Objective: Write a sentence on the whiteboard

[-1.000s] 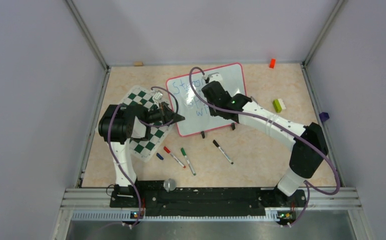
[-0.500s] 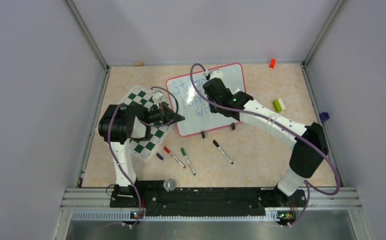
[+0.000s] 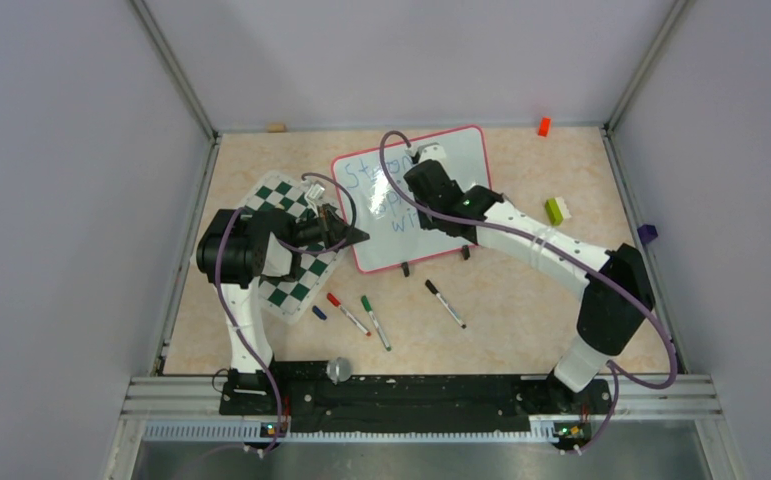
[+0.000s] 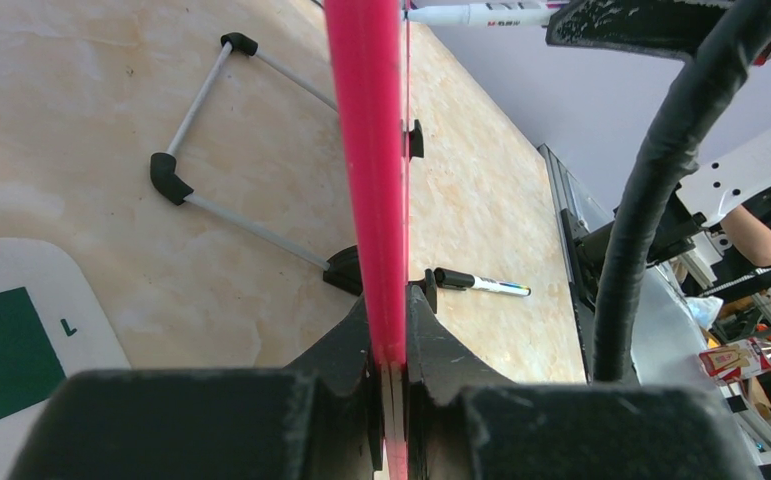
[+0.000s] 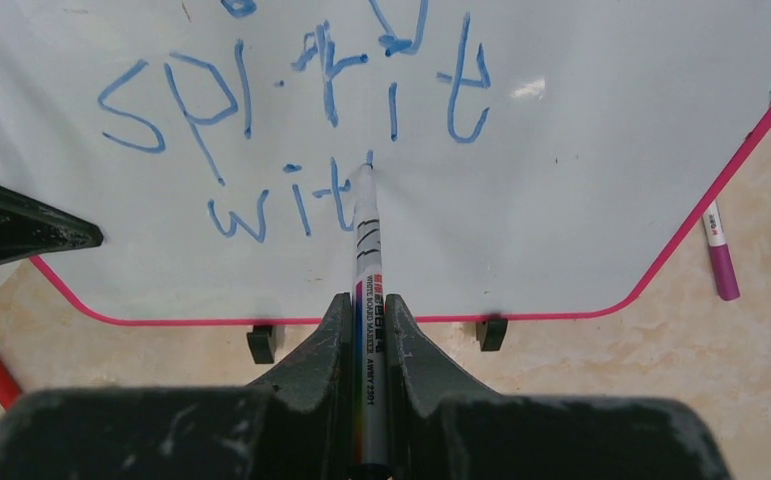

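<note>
Red, green and black: three loose marker pens [image 3: 347, 313] lie nearest the arm bases. Beyond them, mid-table, is the large glossy white whiteboard [image 3: 461, 152] with a thin red-pink frame. Its long axis runs left to right, and two small black clips [image 5: 261, 342] sit on its near edge. The left gripper [image 4: 389, 320] pinches the frame's left edge. The right gripper [image 5: 366, 310] clamps a white whiteboard marker [image 5: 366, 235] that points away, its tip touching the board where the blue handwritten sentence [image 5: 291, 120] reads "spirit wit".

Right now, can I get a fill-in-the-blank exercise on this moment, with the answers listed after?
1. The left gripper is shut on the red frame of the ____.
2. The right gripper holds a ____ with its tip beside the letters "wit".
3. The sentence is written in ____ ink.
Missing words: whiteboard; marker; blue.
</note>
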You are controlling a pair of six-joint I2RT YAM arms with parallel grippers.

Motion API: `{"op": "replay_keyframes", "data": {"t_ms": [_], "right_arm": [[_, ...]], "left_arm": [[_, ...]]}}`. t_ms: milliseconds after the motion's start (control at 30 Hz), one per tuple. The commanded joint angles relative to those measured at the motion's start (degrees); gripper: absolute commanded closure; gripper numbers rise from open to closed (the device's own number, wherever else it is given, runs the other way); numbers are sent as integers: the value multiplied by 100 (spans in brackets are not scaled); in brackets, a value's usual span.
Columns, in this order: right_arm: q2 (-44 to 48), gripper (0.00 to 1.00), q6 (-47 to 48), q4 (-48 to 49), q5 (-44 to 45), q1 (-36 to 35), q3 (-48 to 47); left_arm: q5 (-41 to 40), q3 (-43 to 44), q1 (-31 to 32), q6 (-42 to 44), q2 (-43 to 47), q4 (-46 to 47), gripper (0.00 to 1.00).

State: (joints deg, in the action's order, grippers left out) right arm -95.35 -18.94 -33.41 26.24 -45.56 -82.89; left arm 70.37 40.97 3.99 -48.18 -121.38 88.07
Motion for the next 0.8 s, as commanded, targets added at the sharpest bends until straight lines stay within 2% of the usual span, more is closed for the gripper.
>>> {"op": "replay_keyframes", "data": {"t_ms": [0, 367, 767], "right_arm": [[193, 100, -217, 124, -105, 64, 320], [390, 100, -440, 181, -258, 63, 818], [167, 100, -183, 190, -82, 69, 271]], "left_arm": [[-476, -30, -185, 406, 58, 474, 100], [-476, -30, -185, 406, 58, 474, 100], [-476, -30, -185, 406, 58, 474, 100]]}}
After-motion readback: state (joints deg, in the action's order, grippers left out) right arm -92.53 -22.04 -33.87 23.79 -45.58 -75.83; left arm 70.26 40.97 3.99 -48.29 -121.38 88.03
